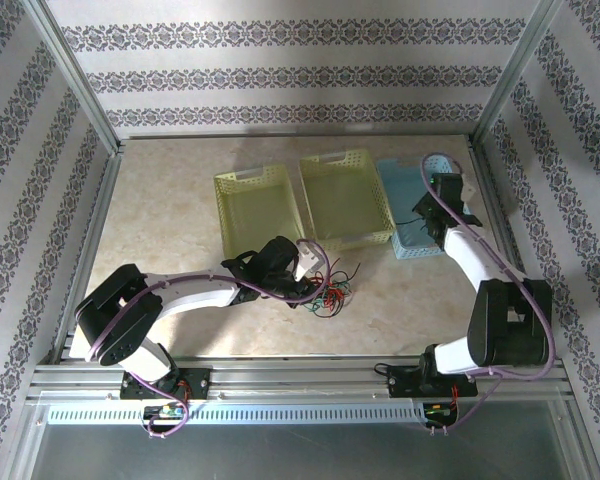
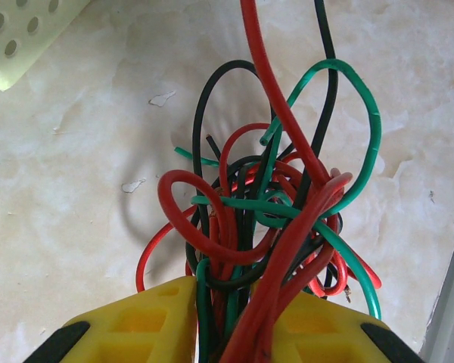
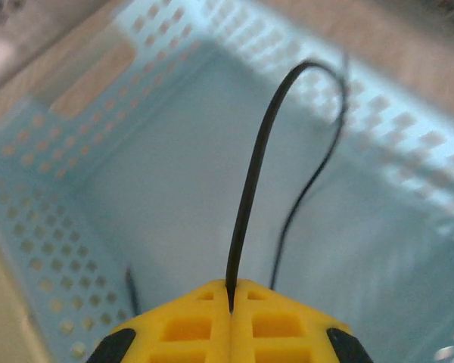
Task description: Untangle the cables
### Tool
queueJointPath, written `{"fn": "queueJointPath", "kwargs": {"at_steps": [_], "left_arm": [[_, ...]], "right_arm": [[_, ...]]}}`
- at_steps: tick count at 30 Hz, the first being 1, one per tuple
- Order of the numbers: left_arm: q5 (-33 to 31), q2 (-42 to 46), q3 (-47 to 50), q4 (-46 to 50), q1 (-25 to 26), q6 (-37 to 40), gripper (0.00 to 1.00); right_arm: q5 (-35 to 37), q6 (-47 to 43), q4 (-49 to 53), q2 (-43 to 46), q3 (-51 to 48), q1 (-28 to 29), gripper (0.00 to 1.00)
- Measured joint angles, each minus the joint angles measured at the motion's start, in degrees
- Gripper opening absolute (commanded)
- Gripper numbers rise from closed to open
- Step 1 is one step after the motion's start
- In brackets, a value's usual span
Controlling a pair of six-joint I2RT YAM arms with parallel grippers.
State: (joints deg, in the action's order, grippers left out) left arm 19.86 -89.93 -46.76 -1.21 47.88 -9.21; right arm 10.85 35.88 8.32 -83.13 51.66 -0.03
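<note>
One black cable (image 3: 253,181) is out of the knot so far, as best I can judge. The right fingers (image 3: 212,302) are pressed fully together on it, no gap between them. It rises from the seam, arcs over and drops back down into the blue basket (image 3: 45,212). In the top view this hand is over that basket at the right of the frame. A second short dark piece shows low on the basket's left wall, lower left of the right wrist view. I cannot tell whether it is a separate cable or the free end of the same one.

Remaining: the tangle (image 2: 265,204). It sits on the table (image 2: 76,189), just below the two yellow baskets (image 1: 260,210) in the top view, centre of frame. Red, green and black strands loop through each other many times, and no strand is clearly free. One red strand and one black strand run off the top edge of the left wrist view.

The left fingers (image 2: 174,310) are closed down on the lower part of the bundle, with a narrow gap between them packed with strands. Which single strand they grip I cannot tell.

Both yellow baskets look bare in the top view.

Estimate: early stage. Roughly one cable sorted, most of the set knotted. Left to do: release the black one into blue, then pull out the rest one strand at a time.
</note>
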Motion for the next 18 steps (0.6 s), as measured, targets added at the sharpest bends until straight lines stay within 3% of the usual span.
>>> {"fn": "queueJointPath", "kwargs": {"at_steps": [4,6,9,18], "left_arm": [[0.0,-0.1,-1.0,0.0,0.0,0.0,0.24],[0.0,-0.3,-1.5,0.0,0.0,0.0,0.24],[0.0,-0.3,-1.6,0.0,0.0,0.0,0.24],[0.0,-0.3,-1.6,-0.2,0.0,0.2,0.24]], "right_arm": [[-2.4,1.4,-0.1,-0.3,-1.2,0.6,0.01],[-2.7,2.1,-0.1,0.0,-2.3,0.5,0.26],[-2.9,2.9,0.7,1.7,-3.5,0.1,0.43],[-3.1,2.8,4.8,15.1,-3.5,-0.5,0.51]]}}
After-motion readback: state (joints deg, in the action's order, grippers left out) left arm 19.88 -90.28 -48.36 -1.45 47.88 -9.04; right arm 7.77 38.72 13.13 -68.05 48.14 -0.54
